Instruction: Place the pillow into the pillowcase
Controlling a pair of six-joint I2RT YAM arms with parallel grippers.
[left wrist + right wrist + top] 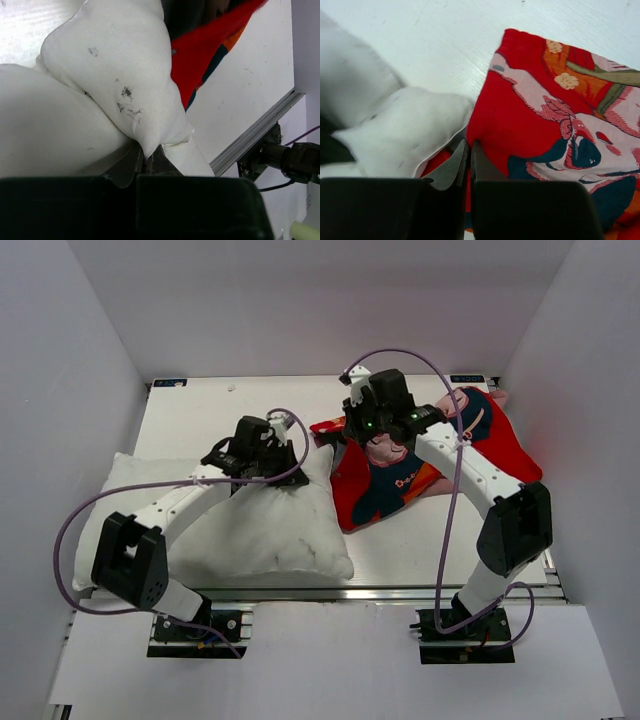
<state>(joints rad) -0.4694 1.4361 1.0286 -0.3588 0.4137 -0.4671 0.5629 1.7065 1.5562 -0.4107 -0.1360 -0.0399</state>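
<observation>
The white pillow (240,525) lies on the left half of the table. My left gripper (268,455) is shut on its far right corner, a pinched fold with dark specks in the left wrist view (130,90). The red pillowcase (430,455) with cartoon faces lies at the back right. My right gripper (372,430) is shut on the pillowcase's left edge; the right wrist view shows red cloth (520,125) between the jaws, with the pillow's corner (405,130) just left of them.
The table's metal front rail (350,595) runs along the near edge. White walls enclose the table on three sides. Purple cables loop over both arms.
</observation>
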